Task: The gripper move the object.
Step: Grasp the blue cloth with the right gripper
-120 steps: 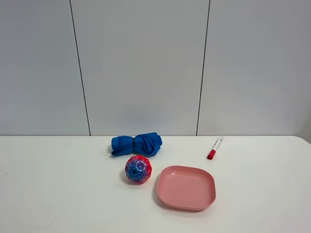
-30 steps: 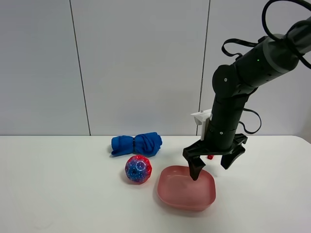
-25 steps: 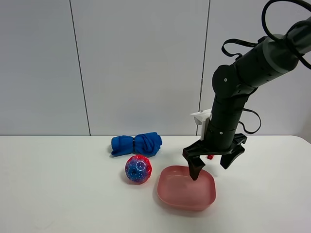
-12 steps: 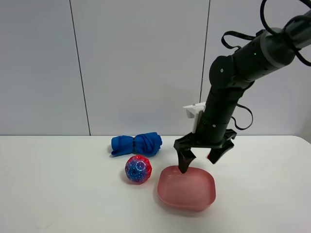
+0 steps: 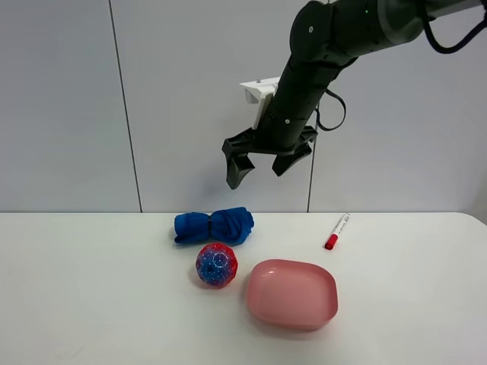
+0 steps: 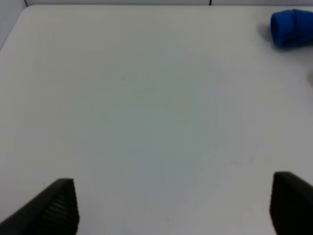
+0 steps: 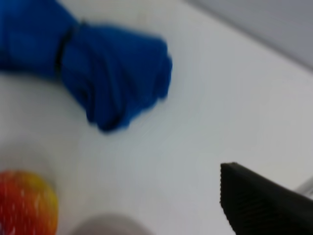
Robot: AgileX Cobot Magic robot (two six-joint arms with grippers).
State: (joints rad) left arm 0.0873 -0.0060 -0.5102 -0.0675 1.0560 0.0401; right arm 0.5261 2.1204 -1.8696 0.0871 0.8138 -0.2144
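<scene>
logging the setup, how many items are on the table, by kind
rolled blue cloth: 1
red and blue ball: 1
pink plate: 1
red marker: 1
total: 4

- Blue rolled cloth: quantity 1.
- Red-and-blue ball: quantity 1.
- Pink plate: quantity 1.
- Red-capped marker: quantity 1.
- White desk: quantity 1; it carries all four items.

Matte-black right arm, rounded at its joints, wears a white mount near the wrist and looping black cables; right gripper and left gripper have black fingers, the left's ribbed.
</scene>
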